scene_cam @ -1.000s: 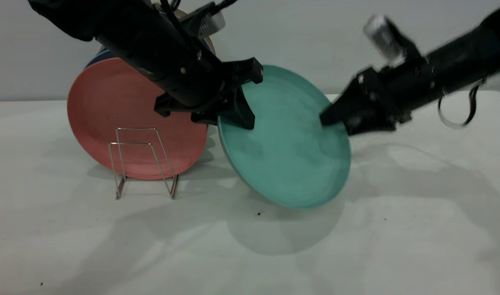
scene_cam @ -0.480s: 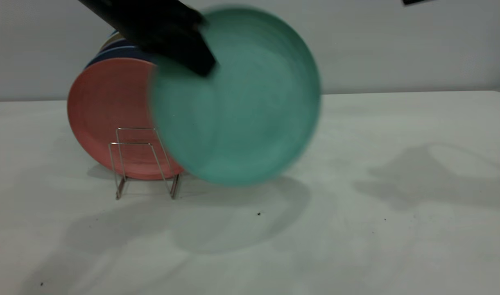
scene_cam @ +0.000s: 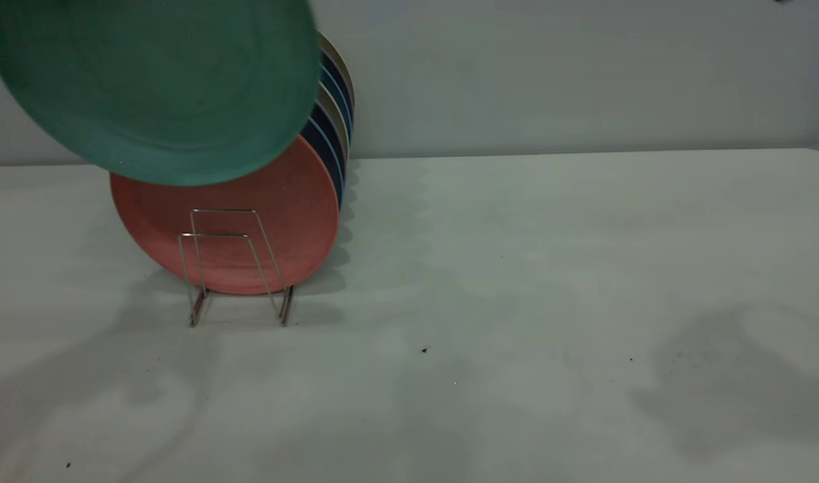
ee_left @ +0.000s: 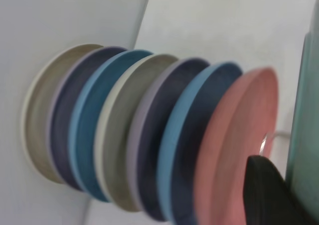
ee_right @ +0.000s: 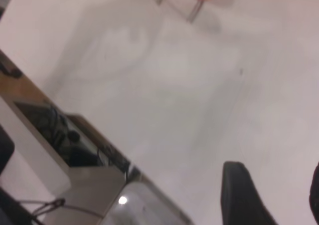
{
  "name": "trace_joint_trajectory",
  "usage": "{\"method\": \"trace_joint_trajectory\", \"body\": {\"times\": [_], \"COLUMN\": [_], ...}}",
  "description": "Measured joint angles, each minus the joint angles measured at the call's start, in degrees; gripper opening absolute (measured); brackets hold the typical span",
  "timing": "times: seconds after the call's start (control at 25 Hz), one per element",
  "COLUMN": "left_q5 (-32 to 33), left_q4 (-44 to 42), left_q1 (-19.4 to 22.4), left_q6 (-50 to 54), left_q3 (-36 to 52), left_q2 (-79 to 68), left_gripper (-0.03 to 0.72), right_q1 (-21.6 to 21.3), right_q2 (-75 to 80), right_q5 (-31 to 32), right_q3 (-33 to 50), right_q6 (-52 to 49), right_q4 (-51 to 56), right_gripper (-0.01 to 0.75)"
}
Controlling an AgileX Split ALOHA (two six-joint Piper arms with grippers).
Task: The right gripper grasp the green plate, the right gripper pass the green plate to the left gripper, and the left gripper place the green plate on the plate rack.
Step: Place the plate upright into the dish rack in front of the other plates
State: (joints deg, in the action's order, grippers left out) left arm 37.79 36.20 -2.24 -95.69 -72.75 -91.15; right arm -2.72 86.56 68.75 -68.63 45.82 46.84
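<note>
Since the earlier frame the green plate (scene_cam: 154,87) has swung up and left, now above the salmon plate (scene_cam: 248,228) in the plate rack (scene_cam: 238,268). Left gripper (ee_left: 271,195) pinches its rim; right gripper (ee_right: 269,195) gapes empty. Stiff, light, slick-looking: a rim grip seems best.
</note>
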Motion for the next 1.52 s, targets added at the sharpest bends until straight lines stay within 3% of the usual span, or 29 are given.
{"method": "trace_joint_trajectory", "body": {"times": [0.28, 0.52, 0.8, 1.12, 1.52], "left_q5": [-0.1, -1.1, -3.3, -5.6, -5.8], "left_q4": [0.1, 0.1, 0.2, 4.5, 4.9], "left_q1": [0.9, 0.9, 0.9, 0.9, 0.9], "left_q6": [-16.9, -19.6, -19.8, -23.0, -23.2], "left_q3": [0.3, 0.4, 0.4, 0.4, 0.4], "left_q2": [-0.4, -2.9, -7.2, -10.3, -10.3], "left_gripper": [0.129, 0.129, 0.129, 0.129, 0.129], "right_q1": [0.0, 0.0, 0.0, 0.0, 0.0], "right_q2": [-15.1, -26.1, -39.3, -54.1, -64.9], "right_q5": [0.2, 0.5, 1.1, 2.1, 2.3], "right_q3": [16.3, 24.6, 28.8, 33.6, 34.4], "right_q6": [-1.0, -5.5, -13.7, -17.4, -24.3], "right_q4": [-2.6, -7.2, -16.0, -17.5, -28.2], "right_gripper": [0.357, 0.357, 0.356, 0.355, 0.352]}}
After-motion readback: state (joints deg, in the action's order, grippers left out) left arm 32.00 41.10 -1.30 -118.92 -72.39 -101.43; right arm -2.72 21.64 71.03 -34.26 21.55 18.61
